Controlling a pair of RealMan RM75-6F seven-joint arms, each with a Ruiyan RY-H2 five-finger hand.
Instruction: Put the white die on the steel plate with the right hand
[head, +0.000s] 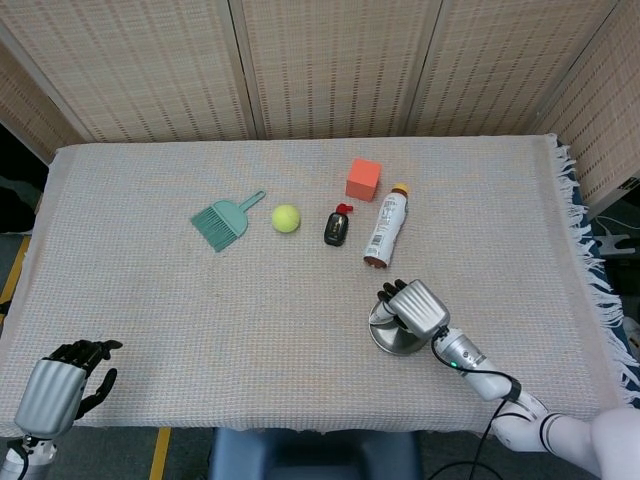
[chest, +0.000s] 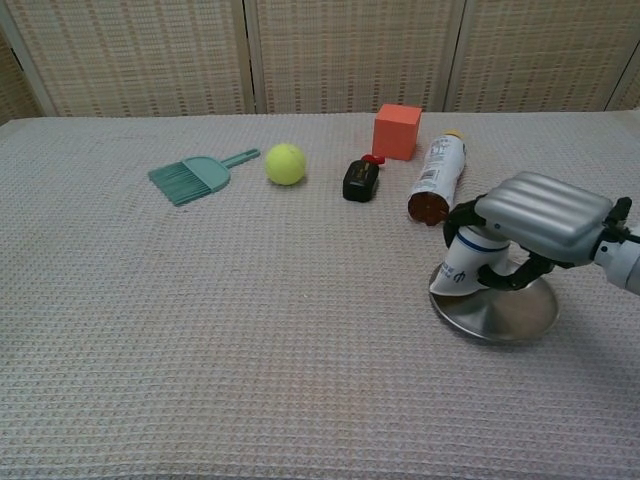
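The white die (chest: 464, 270) looks like an upturned white cup with a blue band and a dark mark. My right hand (chest: 540, 212) grips it from above, with dark fingers (chest: 468, 212) wrapped round its top. It stands tilted on the left rim of the steel plate (chest: 505, 316). In the head view the right hand (head: 418, 305) covers the die over the steel plate (head: 388, 342). My left hand (head: 55, 392) hangs at the table's near left corner, fingers loosely bent and holding nothing.
Along the far middle lie a teal hand brush (head: 222, 221), a tennis ball (head: 286, 218), a small black bottle with a red cap (head: 336, 226), an orange cube (head: 363, 179) and a white bottle on its side (head: 385, 228). The white bottle's brown end (chest: 427, 208) is close behind the plate.
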